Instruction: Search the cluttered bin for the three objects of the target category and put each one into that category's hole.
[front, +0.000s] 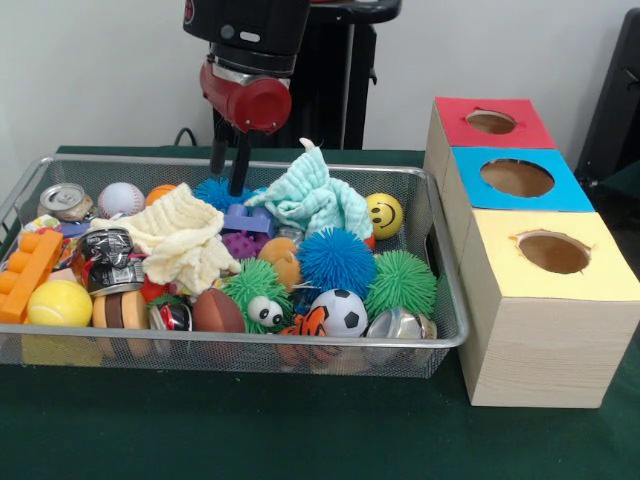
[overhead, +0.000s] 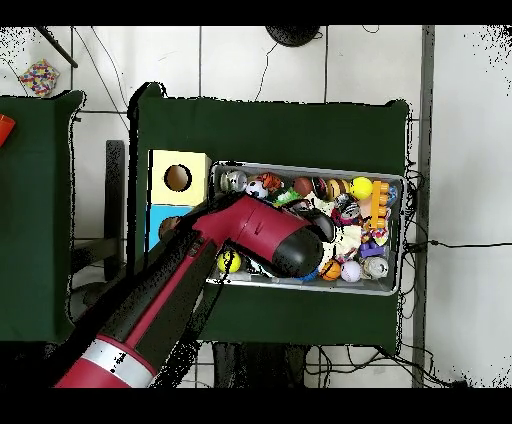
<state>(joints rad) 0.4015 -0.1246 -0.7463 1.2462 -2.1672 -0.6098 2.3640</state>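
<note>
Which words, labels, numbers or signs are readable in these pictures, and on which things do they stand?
No text can be read in either view.
Crushed can: dark print, too blurred to read.
Silver can: no legible label.
Yellow ball: a drawn smiley face only, no letters.
Sorting box: plain coloured tops, no writing.

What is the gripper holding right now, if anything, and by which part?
Nothing, as far as shows. The gripper has its two fingers parted, reaching down into the wire bin near the small blue spiky ball, with nothing between them.
</note>
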